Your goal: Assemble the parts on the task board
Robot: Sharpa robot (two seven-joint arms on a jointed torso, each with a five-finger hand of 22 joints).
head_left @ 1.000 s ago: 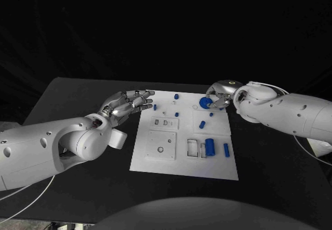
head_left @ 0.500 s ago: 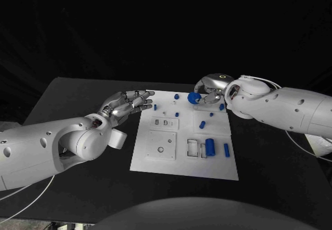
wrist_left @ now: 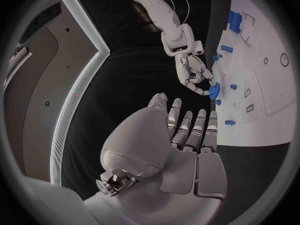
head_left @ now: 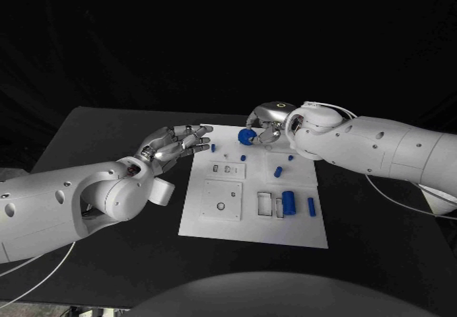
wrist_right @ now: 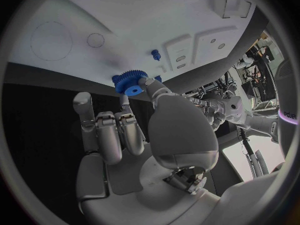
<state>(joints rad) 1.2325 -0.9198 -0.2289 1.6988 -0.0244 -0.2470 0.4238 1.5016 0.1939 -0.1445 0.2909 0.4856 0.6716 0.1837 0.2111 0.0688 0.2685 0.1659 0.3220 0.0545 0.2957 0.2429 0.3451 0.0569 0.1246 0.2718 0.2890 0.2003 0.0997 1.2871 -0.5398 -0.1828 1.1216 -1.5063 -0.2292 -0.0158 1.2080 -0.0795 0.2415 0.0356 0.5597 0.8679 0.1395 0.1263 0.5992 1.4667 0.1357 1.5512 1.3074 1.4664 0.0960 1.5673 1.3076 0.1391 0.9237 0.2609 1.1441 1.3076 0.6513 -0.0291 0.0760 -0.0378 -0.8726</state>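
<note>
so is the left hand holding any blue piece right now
No, the left hand is open with fingers spread beside the white board; the right hand holds the blue gear.

We count one tabletop and one white board on it. There are two hands, the left hand and the right hand. We count one blue gear. On the board we can make out eight more blue parts: six small pegs, namely one, a second, a third, a fourth, a fifth and a sixth, one thick cylinder, and one slim bar.
</note>
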